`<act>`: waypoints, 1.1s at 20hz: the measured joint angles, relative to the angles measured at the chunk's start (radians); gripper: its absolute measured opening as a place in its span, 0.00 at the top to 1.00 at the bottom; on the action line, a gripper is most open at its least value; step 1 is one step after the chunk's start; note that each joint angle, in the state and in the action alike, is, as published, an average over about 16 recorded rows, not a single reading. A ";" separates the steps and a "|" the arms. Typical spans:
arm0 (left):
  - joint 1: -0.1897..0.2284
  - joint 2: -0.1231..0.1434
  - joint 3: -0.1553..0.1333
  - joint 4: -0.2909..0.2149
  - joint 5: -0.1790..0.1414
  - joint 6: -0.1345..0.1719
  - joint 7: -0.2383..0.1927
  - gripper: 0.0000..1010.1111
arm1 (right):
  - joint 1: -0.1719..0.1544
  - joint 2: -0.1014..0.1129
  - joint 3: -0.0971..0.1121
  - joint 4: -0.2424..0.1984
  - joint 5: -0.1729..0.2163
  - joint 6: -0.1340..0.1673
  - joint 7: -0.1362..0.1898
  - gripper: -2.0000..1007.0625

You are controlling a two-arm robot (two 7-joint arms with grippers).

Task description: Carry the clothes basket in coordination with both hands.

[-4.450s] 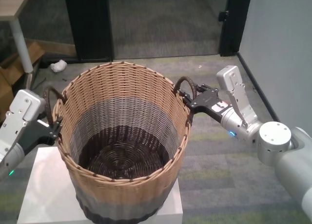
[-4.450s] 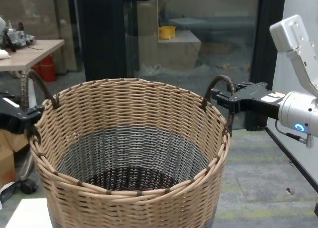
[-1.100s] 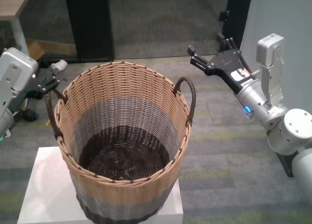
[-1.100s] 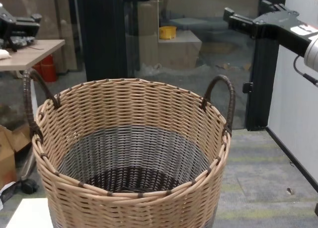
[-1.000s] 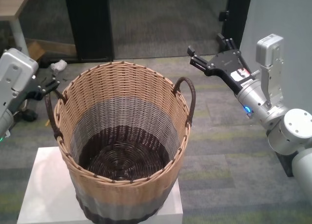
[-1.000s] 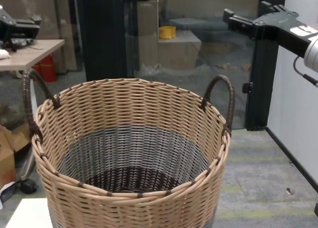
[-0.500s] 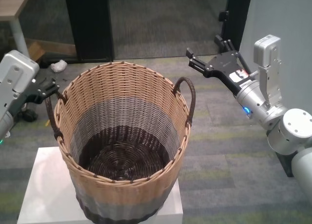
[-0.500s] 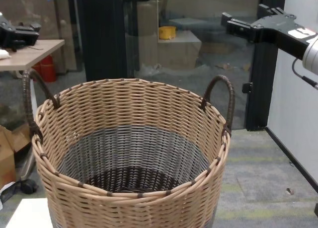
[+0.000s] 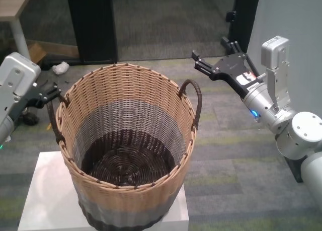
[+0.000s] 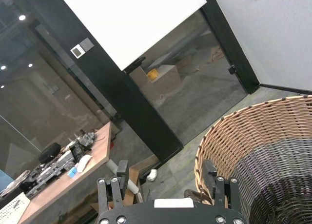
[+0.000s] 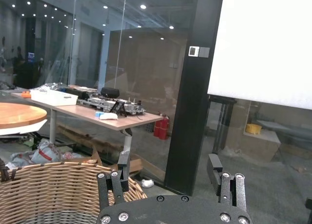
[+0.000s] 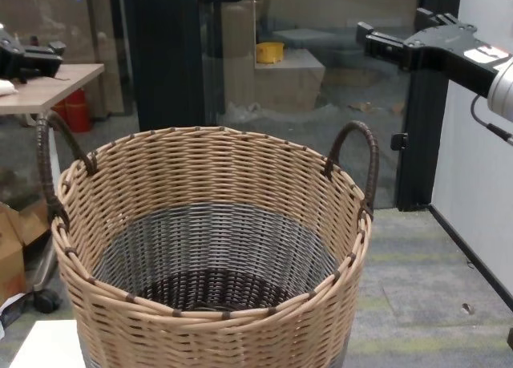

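Two open end effectors [image 9: 214, 60] [image 9: 50, 91] off basket [image 9: 126, 140]

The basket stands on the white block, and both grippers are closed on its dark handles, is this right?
Not quite. The clothes basket stands on the white block, but the head view shows the left gripper and right gripper open and clear of its handles.
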 joint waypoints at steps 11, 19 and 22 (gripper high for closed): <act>0.001 0.001 0.001 -0.001 0.000 0.005 -0.001 0.01 | 0.001 0.001 -0.001 0.002 -0.001 0.001 0.001 0.01; 0.001 0.001 0.001 -0.001 0.000 0.006 -0.001 0.01 | 0.002 0.001 -0.001 0.003 -0.002 0.001 0.001 0.01; 0.001 0.001 0.001 -0.001 -0.001 0.006 -0.001 0.01 | 0.002 0.001 -0.001 0.003 -0.002 0.001 0.001 0.01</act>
